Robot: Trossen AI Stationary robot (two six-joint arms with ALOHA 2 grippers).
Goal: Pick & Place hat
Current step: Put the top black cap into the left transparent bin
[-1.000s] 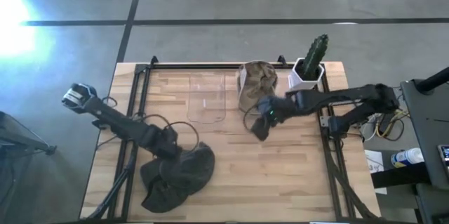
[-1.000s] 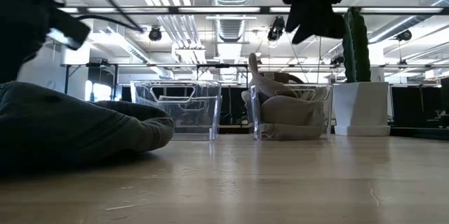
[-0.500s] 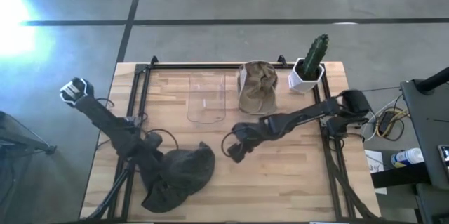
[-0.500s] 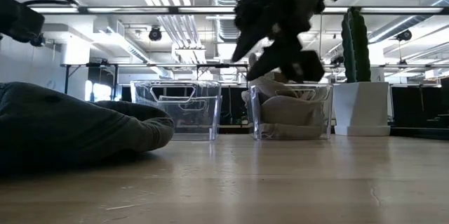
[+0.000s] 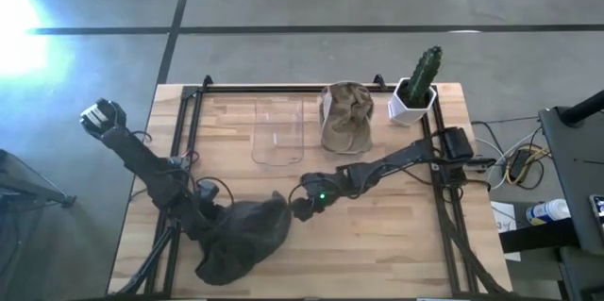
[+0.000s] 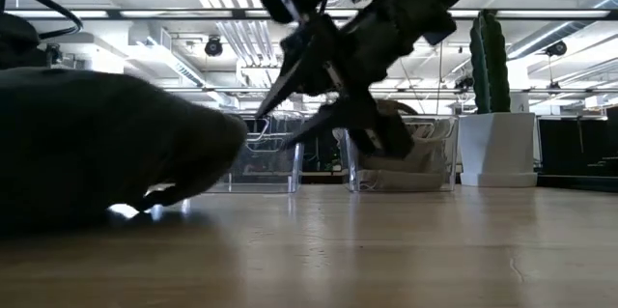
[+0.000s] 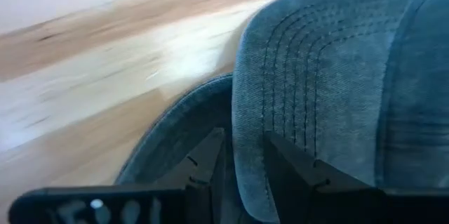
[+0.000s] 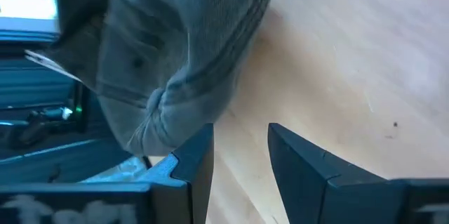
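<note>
The dark grey denim hat (image 5: 241, 240) lies near the table's near-left corner. It fills the left of the low view (image 6: 97, 144), with its right end raised off the wood. My left gripper (image 5: 215, 223) is at the hat's left side, shut on its stitched brim (image 7: 244, 164). My right gripper (image 5: 294, 209) hovers open just right of the hat, its fingers (image 6: 275, 129) slanting down toward it without touching. In the right wrist view the hat (image 8: 175, 55) sits just beyond the open fingers (image 8: 240, 150). My left gripper pinches the edge of the hat's brim (image 7: 242, 147) between its two fingers, coming slanting down from the table's left. Part of the hat is raised, and light shows under it (image 6: 126, 210). The rest of the hat lies on the table.
An empty clear bin (image 5: 276, 131) and a clear bin holding a beige hat (image 5: 346, 117) stand at the table's far side. A cactus in a white pot (image 5: 415, 89) is at the far right. Bare wood (image 5: 377, 235) lies right of the hat.
My right gripper has swept from beside the beige-hat bin toward the near left and down, ending next to the dark hat. My left gripper has shifted slightly toward the near-left. The hat's right part has risen off the table, and its bulk has bunched up higher.
</note>
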